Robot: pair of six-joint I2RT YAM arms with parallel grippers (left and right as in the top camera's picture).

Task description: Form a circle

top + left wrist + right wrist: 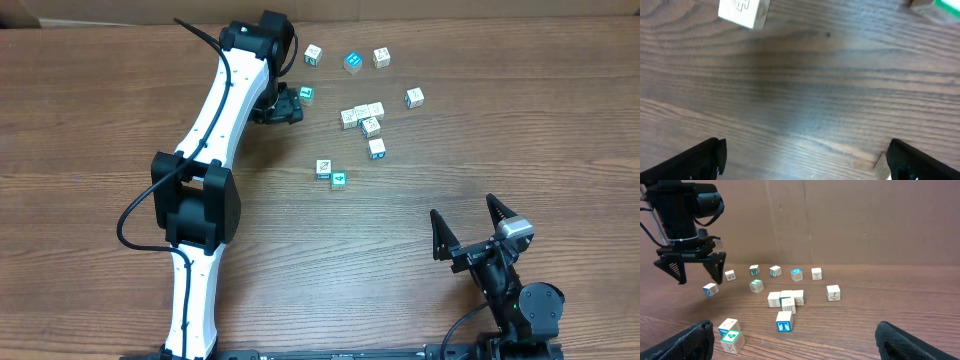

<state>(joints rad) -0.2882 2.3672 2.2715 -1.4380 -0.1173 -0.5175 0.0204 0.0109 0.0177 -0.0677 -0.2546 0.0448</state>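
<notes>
The cubes (pixel 370 126) lie scattered across the far middle of the worktop (pixel 90 110), a few clustered and touching, the rest apart, no circle formed; the left jaws hang spread and empty just beside a teal-topped cube (pixel 307 95); the right jaws, likewise spread and empty, sit well apart near the front edge.

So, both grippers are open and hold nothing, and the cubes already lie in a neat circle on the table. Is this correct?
Not quite. The cubes do not lie in a circle. The overhead view shows them scattered, with a small cluster in the middle and one pair apart from it. The rest holds: the left gripper and the right gripper are open and hold nothing.
</notes>
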